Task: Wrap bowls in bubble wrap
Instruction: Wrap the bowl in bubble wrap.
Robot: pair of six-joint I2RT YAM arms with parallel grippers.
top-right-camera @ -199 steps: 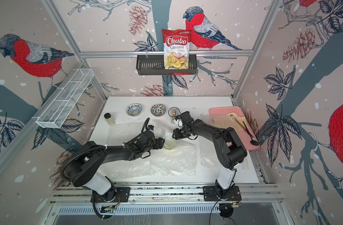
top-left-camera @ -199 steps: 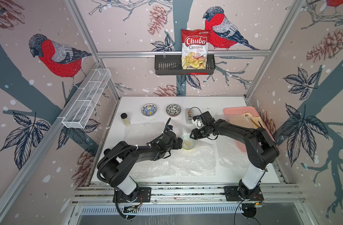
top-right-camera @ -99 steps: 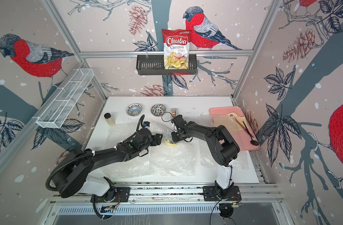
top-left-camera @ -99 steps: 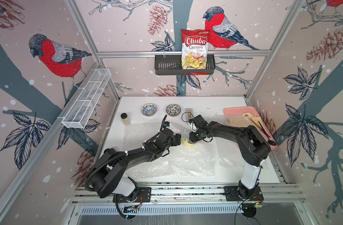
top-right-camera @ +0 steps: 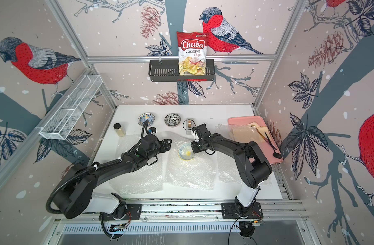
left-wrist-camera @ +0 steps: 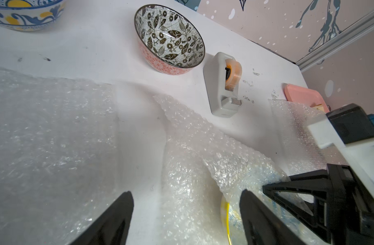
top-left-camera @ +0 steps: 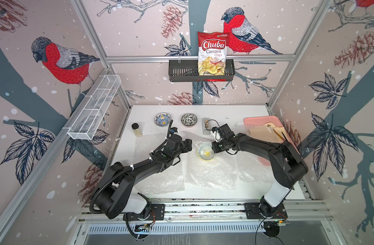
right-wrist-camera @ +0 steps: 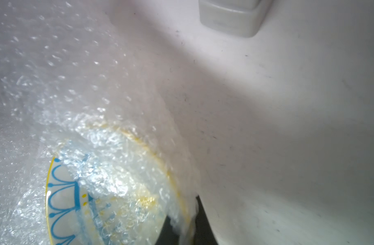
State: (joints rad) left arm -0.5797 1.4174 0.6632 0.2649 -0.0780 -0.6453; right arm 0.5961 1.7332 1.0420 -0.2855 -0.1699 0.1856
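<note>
"Right wrist view first: what does your right gripper [right-wrist-camera: 183, 231] have?"

"It has the wrap [right-wrist-camera: 118, 101]. The jaws stand narrow, and a fold of the soft bubbled film is pinched between them. The film is pulled over the teal bowl [right-wrist-camera: 63, 197]. One part of the glossy inside, with blue arches and a thin yellow rim, stays uncovered. The rest shows only dimly through the bubbles."

"Where do you find that bowl?"

"In both top views it sits on the far part of the middle sheet [top-left-camera: 209, 171], between your two grippers. The right one is just beside its rim."

"And your left gripper [left-wrist-camera: 186, 214]?"

"It is spread wide and holds nothing. Its black pointed fingers hang low over the bare white table [left-wrist-camera: 139, 137] and the crumpled edge of the middle sheet, near the bowl. The left sheet [left-wrist-camera: 43, 127] lies flat beside."

"The other bowls?"

"The blue-yellow bowl [top-left-camera: 162, 119] and the black bowl [left-wrist-camera: 169, 38] stand unwrapped near the far edge. The black one is round, with a leaf pattern inside and coral colour outside. The grey tape dispenser [left-wrist-camera: 222, 89], smooth plastic, is just beside it."
</note>
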